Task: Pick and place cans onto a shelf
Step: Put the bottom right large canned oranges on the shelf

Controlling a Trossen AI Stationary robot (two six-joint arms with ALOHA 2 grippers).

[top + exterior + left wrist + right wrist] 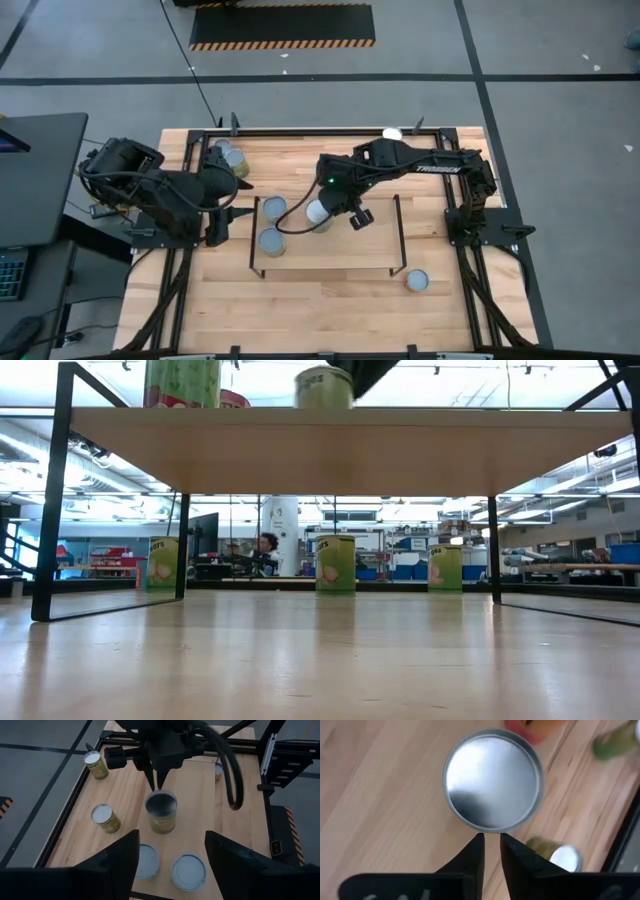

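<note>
Cans (272, 208) gather on the shelf (330, 255) as the right claw (490, 851), nearly closed, carries 1 more over it by the rim.

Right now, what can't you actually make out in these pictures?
- High view: the can over the shelf is half covered by the right gripper.
- Low view: the shelf board hides the bases of the cans on it.
- Right wrist view: the table's cans are blurred.
</note>
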